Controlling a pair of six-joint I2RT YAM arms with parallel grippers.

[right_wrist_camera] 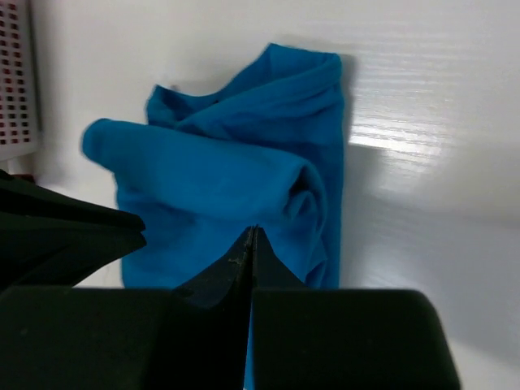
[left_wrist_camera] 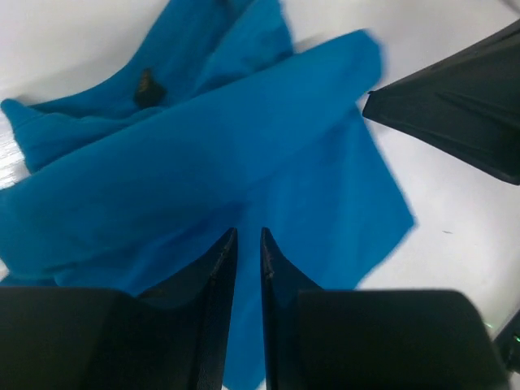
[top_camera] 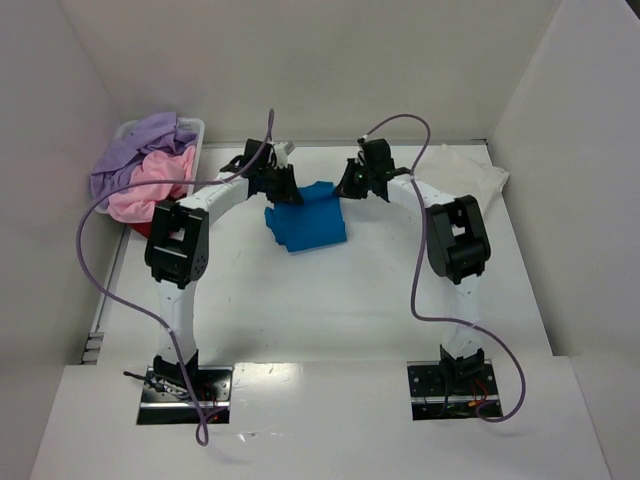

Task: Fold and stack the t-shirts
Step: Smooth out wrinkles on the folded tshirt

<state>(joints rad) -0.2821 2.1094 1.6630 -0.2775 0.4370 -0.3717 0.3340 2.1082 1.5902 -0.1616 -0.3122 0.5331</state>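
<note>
Lying bunched, blue t-shirt (top_camera: 308, 222), axis unclear; left tool (left_wrist_camera: 248, 236) slightly apart, right tool (right_wrist_camera: 252, 233) together

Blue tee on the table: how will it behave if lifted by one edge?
Likely floppy: the blue t-shirt lies in soft rolls and creases, so it should drape and unfold from a pinch. Probably light, being thin cloth. A push would likely bunch it on the table rather than slide it whole.
</note>
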